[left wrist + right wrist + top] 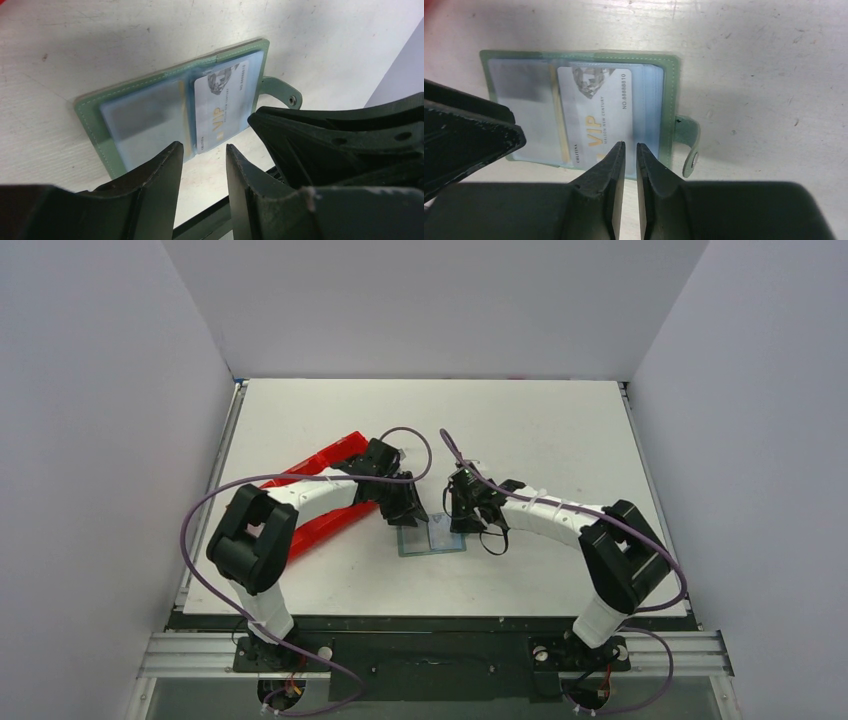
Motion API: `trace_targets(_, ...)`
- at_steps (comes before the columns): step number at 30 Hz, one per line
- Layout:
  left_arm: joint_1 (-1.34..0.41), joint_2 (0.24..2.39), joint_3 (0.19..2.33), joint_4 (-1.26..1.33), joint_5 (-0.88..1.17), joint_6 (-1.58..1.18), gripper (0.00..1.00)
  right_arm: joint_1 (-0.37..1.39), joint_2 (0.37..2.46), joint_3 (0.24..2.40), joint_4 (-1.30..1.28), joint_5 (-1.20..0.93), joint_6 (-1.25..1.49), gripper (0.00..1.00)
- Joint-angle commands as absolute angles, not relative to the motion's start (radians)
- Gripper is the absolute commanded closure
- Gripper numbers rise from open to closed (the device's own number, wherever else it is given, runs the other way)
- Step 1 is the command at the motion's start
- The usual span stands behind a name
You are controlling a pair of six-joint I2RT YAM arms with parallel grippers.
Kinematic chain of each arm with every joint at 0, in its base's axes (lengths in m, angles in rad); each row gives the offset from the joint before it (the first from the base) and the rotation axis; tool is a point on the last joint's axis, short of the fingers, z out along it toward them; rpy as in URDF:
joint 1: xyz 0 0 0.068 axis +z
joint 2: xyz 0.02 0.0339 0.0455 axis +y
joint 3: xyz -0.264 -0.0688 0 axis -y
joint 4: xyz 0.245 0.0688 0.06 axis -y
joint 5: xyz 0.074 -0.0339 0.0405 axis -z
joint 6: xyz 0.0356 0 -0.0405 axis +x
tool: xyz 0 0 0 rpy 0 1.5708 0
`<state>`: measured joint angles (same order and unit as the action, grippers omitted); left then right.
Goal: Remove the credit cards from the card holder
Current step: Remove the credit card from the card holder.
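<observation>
The grey-green card holder [432, 538] lies open and flat on the table between my two grippers. Its clear sleeves face up and its snap tab [689, 135] sticks out to the side. A white credit card [599, 110] printed "VIP" lies inside a sleeve; it also shows in the left wrist view [222, 105]. My left gripper [204, 146] hangs open over the holder's [95, 112] near edge, with nothing between its fingers. My right gripper [628, 144] hovers at the card's near edge, its jaws drawn to a narrow slit with nothing in it.
A red plastic tray [325, 455] lies at an angle behind the left arm. The right gripper's body [340, 145] crowds the right of the left wrist view. The left gripper's finger [464, 135] juts in at the left of the right wrist view.
</observation>
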<state>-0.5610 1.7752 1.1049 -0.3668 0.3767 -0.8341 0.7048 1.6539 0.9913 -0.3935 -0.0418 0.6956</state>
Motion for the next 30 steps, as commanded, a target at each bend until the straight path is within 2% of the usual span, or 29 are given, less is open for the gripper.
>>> trace_targets(1, -0.560, 1.783, 1.100, -0.276, 0.427, -0.824, 0.66, 0.705, 1.670, 1.020, -0.399, 0.025, 0.708, 0.89)
trace_targets(22, -0.598, 1.871, 1.105, -0.248, 0.428, -0.818, 0.69, 0.702, 1.716, 0.977, -0.391, 0.042, 0.717, 1.00)
trace_targets(30, -0.611, 1.904, 1.112, -0.235, 0.417, -0.816, 0.69, 0.696, 1.715, 0.964, -0.390, 0.041, 0.718, 1.00)
